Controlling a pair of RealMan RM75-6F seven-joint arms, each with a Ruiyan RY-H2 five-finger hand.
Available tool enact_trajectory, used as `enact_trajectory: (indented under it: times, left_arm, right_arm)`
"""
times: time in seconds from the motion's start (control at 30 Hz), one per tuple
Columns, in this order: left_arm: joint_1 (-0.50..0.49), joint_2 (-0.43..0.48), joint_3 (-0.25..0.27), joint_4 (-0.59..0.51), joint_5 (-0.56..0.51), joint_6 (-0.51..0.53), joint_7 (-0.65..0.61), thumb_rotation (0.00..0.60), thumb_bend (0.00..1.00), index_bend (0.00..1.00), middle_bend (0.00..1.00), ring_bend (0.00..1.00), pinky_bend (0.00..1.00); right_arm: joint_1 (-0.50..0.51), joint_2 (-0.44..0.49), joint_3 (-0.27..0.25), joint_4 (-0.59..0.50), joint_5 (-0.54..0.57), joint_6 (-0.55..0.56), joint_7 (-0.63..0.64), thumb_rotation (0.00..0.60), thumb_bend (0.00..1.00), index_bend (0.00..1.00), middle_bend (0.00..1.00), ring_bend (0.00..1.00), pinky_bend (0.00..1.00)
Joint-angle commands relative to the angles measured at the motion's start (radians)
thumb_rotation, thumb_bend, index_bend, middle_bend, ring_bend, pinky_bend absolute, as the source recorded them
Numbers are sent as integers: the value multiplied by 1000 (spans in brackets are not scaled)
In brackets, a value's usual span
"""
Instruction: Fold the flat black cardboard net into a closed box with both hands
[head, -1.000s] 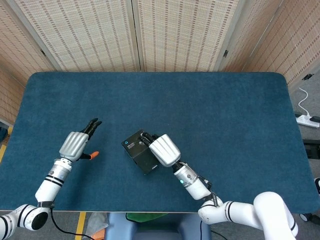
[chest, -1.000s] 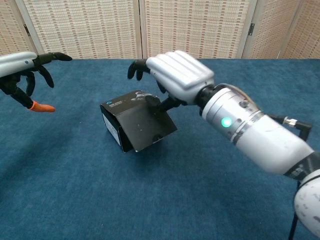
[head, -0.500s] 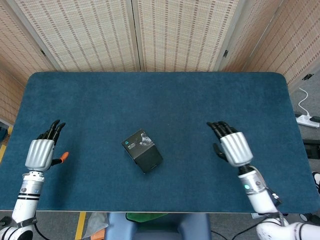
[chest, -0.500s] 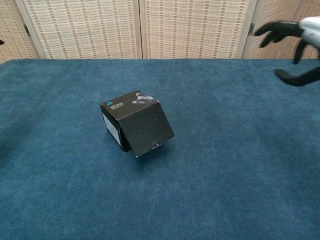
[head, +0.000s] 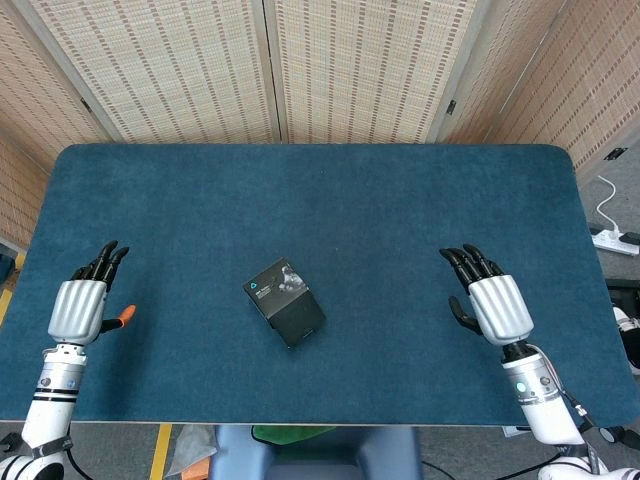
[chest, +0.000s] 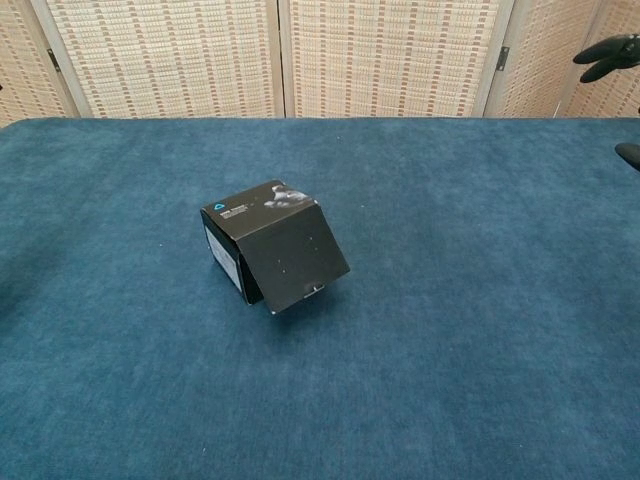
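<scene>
Now the box (head: 284, 302) is sitting alone on the table (head: 320, 190), near the middle and a bit toward the front edge, and nothing is touching it. It is looking folded up, but in the chest view one flap (chest: 293, 262) is leaning out at a slant and not lying flat, so I am guessing it is not fully shut. The left hand (head: 79, 305) is hanging out by the left side of the table, with fingers apart and nothing in them. The right hand (head: 495, 305) is hanging out on the right side, also spread and holding nothing. The box is lying between the two hands, well apart from both, and both are looking about as far away. Seen from above, it is sitting turned at a slant to the table edges.
</scene>
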Motion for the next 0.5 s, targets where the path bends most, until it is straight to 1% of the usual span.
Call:
enact_trajectory:
  times: [0.03,0.5]
  left_arm:
    - [1,0,-2,0,1,-1,0,600,218,128,147,201,307]
    - [10,-1,-14,0,9,-11,3,600,219,111,143,198,304]
  right_arm:
    - [-3,0,4,0,-3,-4,-1,600,435,108,132,76,282]
    - [-21,-1,28,0,-16,-24,-4,600,435,108,128,76,281]
